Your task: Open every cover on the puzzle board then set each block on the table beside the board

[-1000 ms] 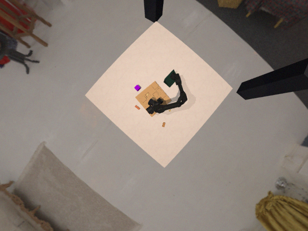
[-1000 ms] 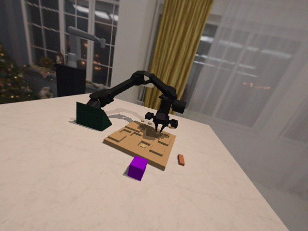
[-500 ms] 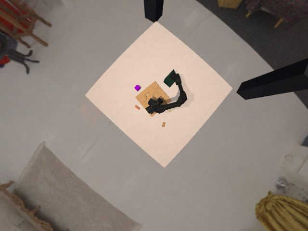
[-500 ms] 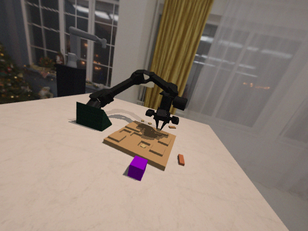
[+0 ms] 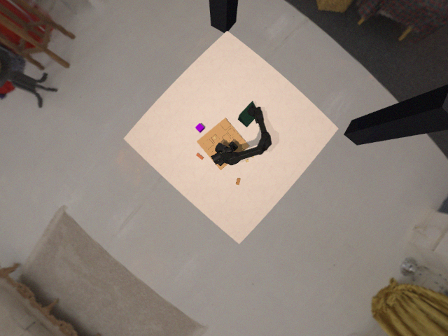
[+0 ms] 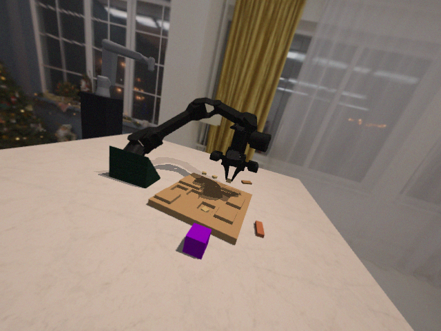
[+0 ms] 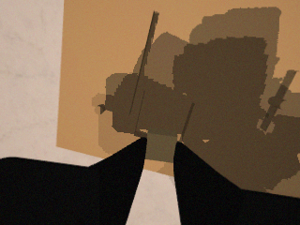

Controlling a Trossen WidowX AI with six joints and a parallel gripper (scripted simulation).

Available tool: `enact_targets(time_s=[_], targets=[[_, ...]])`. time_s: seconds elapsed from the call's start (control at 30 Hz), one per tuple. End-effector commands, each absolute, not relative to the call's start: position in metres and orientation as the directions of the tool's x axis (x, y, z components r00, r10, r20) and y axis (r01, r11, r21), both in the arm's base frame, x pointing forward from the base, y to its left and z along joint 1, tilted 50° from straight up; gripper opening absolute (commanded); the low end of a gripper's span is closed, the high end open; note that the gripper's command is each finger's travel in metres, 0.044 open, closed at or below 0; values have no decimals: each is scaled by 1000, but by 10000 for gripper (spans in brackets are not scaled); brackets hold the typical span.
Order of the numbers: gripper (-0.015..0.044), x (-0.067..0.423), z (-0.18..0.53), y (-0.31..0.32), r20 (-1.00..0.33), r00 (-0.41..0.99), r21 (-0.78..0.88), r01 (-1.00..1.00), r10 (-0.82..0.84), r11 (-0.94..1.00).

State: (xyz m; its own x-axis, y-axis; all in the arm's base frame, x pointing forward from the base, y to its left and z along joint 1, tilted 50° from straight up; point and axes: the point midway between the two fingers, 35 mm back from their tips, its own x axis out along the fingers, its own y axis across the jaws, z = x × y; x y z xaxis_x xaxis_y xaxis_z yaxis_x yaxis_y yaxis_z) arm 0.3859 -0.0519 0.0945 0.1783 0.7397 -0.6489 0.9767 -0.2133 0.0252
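My gripper (image 6: 229, 178) (image 7: 160, 145) is shut on a small pale yellow block (image 6: 228, 181) (image 7: 160, 150), held above the puzzle board's edge. The tan board (image 5: 221, 124) (image 6: 178, 214) (image 7: 84, 47) lies flat, with the arm's shadow over part of it. Another pale block (image 5: 214, 137) (image 6: 204, 209) sits in an uncovered well, with a square cover (image 6: 226, 214) beside that well. Another cover (image 6: 167, 196) lies near the left corner in the exterior view. Two small yellow blocks, one here (image 6: 204, 172) and one here (image 6: 214, 176), rest on the table beyond the board. Shadow hides some covers' positions.
A purple cube (image 5: 199, 127) (image 6: 197, 241) and a red-orange bar (image 5: 199, 156) (image 6: 259, 229) lie beside the board. An orange-brown piece (image 5: 238, 180) (image 6: 246, 182) lies farther off. A dark green wedge (image 5: 247, 115) (image 6: 131, 167) stands by the arm's base.
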Motion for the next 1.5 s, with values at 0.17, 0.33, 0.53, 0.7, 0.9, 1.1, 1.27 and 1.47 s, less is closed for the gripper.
enact_targets(time_s=[0.17,0.33,0.53,0.7,0.9,1.1,1.27,1.47], targets=[[80,382,110,-70,-653,177,27,977,737,-210],[80,379,117,-78,-652,176,27,977,737,-210],[80,376,105,-91,-659,178,28,977,731,-213],[80,371,92,-104,-666,180,28,976,724,-217],[80,364,76,-121,-673,181,28,975,717,-220],[80,356,60,-136,-679,181,27,975,711,-222],[80,349,47,-149,-684,180,26,974,707,-223],[80,338,31,-163,-688,180,25,974,703,-224]])
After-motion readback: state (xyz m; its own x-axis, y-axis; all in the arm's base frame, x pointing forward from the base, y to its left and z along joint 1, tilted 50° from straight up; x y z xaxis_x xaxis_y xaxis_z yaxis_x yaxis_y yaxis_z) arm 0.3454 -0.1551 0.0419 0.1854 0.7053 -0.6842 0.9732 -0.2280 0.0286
